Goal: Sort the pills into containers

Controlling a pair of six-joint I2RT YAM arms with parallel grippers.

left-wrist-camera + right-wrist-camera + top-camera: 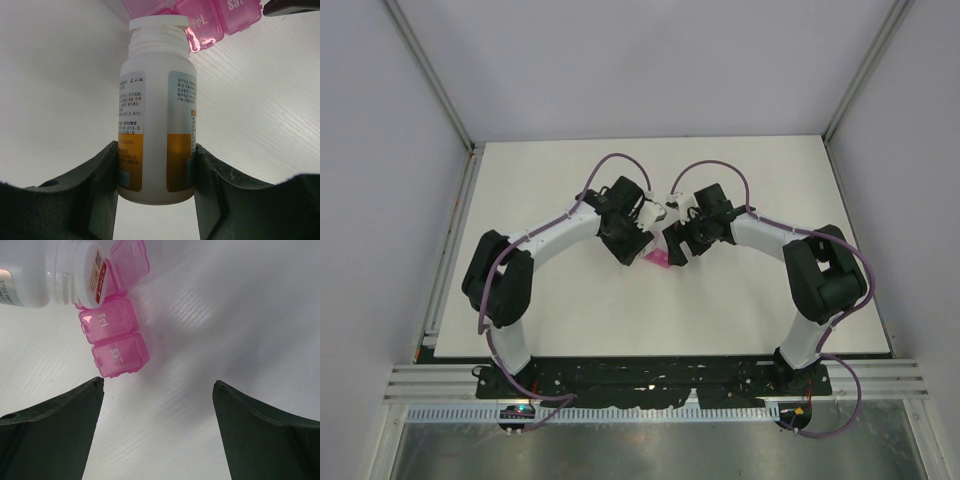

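Behind the white bottle (pixel 157 115), the pink pill box (pixel 235 15) is partly hidden.

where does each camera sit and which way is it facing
top external: above and behind the bases, looking down on the white table; left arm and right arm show whole.
left wrist: on the left arm, looking along the left fingers, clamped on the white bottle.
right wrist: on the right arm, looking down between the open right fingers at the pink pill box.
shared: both wrist views show bottle and pill box.
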